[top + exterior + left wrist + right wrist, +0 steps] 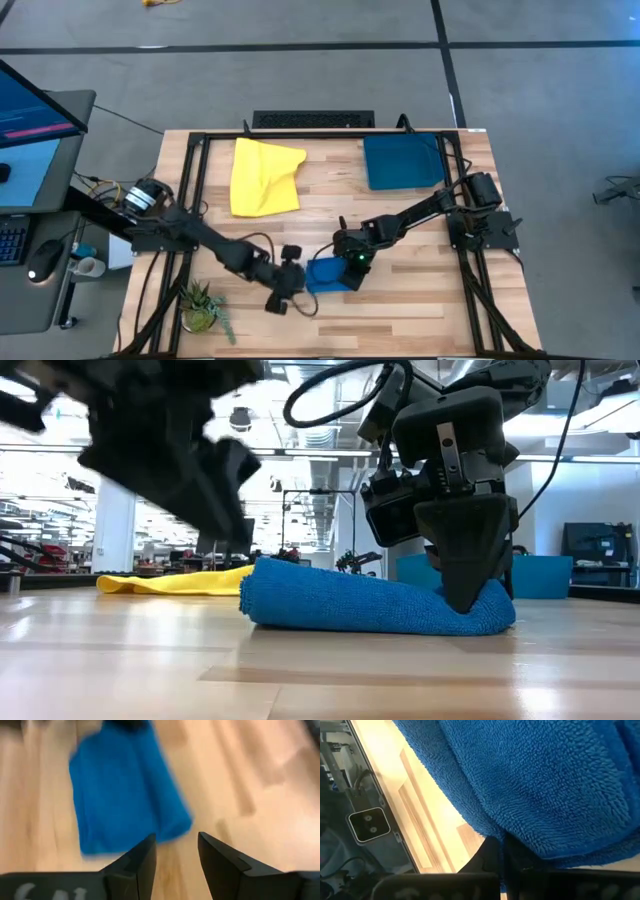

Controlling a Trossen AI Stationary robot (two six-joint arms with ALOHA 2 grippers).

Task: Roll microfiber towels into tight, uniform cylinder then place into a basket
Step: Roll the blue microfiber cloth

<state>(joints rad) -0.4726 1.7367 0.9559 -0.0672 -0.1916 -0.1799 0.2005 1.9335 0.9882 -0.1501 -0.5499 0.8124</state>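
The blue towel (pixel 330 275) lies as a thick, loosely rolled bundle (pixel 360 605) on the wooden table near its front edge. My right gripper (pixel 350 262) is shut, and its tips are sunk into the bundle's right end. My left gripper (pixel 176 840) hovers open just left of the bundle (pixel 120 790), above the table and touching nothing. The yellow towel (pixel 265 175) lies crumpled and flat at the far left. The dark teal basket (pixel 403 162) stands at the far right. My right gripper presses its shut fingertips (pixel 465 595) down into the blue towel's right end (pixel 492 612), slanting down from the table's right. The cloth is dented there and bulges around the tips (pixel 535 840). I cannot tell whether a layer is caught between them. The bundle rests on the table.
A small potted plant (pixel 203 305) stands at the front left corner. Black frame rails (pixel 190 200) run along the table's left, right and far sides. Bare wood lies between the blue bundle and the basket.
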